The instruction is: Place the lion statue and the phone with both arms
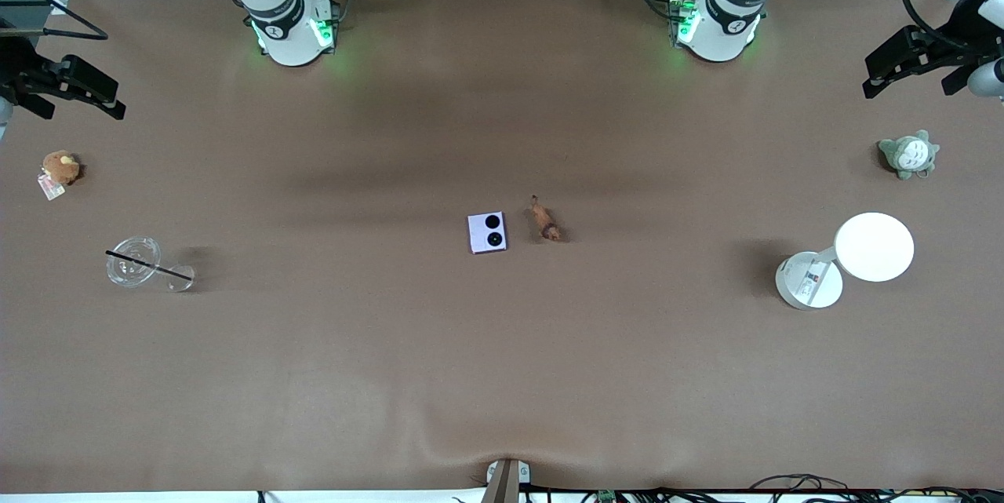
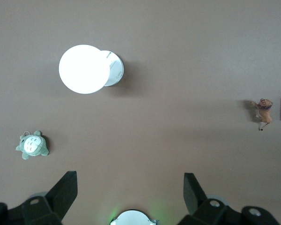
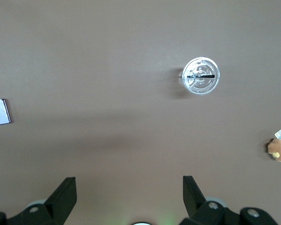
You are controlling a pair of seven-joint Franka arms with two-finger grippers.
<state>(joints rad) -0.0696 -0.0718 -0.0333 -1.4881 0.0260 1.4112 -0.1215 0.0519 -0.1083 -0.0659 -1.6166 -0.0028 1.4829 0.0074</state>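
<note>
Brown table [image 1: 502,377] bears phone [image 1: 487,232] beside lion statue [image 1: 544,221]; left end effector [image 1: 902,63] and right end effector [image 1: 67,83] spread, empty.

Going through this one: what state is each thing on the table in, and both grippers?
lion statue: lying on the table mid-table, untouched.
phone: folded shut, flat beside the lion statue, cameras up.
clear cup: on the table, black straw across it.
white lamp: standing, round head tilted up.
brown plush: resting, tag attached.
grey-green plush: resting, face up.
left gripper: jaws open, empty, waiting.
right gripper: jaws open, empty.
</note>
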